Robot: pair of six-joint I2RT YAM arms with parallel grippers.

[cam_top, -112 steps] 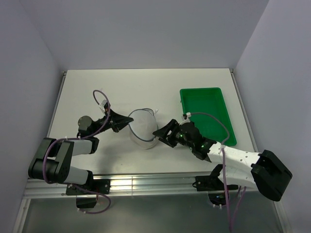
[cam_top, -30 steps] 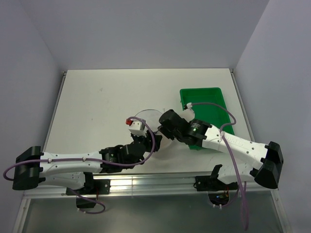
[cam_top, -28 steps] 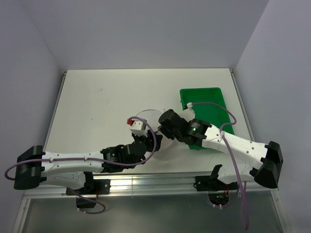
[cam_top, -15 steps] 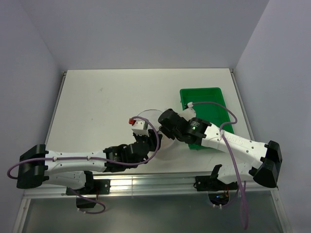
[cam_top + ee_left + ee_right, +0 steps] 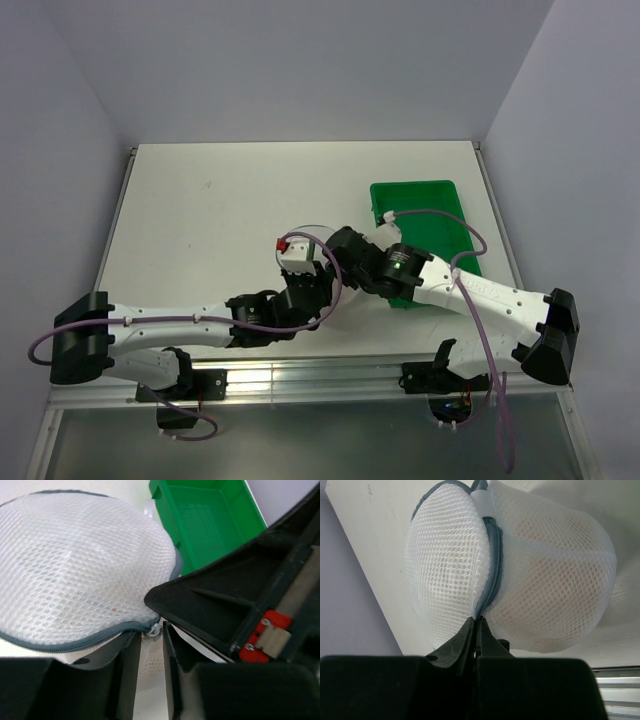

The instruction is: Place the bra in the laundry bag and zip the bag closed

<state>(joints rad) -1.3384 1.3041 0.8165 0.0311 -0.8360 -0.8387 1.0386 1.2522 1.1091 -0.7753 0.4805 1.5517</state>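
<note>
The laundry bag (image 5: 520, 575) is a white mesh dome with a grey zipper rim (image 5: 100, 637), and the peach bra (image 5: 550, 590) shows through the mesh inside it. My right gripper (image 5: 481, 619) is shut on the zipper seam at the bag's near edge. My left gripper (image 5: 151, 631) has only a narrow gap between its fingers. The small silver zipper pull (image 5: 152, 628) sits at its fingertips; whether they touch it I cannot tell. In the top view both wrists crowd over the bag (image 5: 312, 235) at mid-table and hide most of it.
A green rectangular tray (image 5: 425, 225) stands just right of the bag, close behind my right arm (image 5: 450, 285). The right gripper's black body (image 5: 240, 600) fills the space beside my left fingers. The left arm (image 5: 180, 325) lies along the near edge.
My left wrist has moved right and forward up to the bag's zipper end, and its jaws have opened a little. The right gripper has closed on the seam.
</note>
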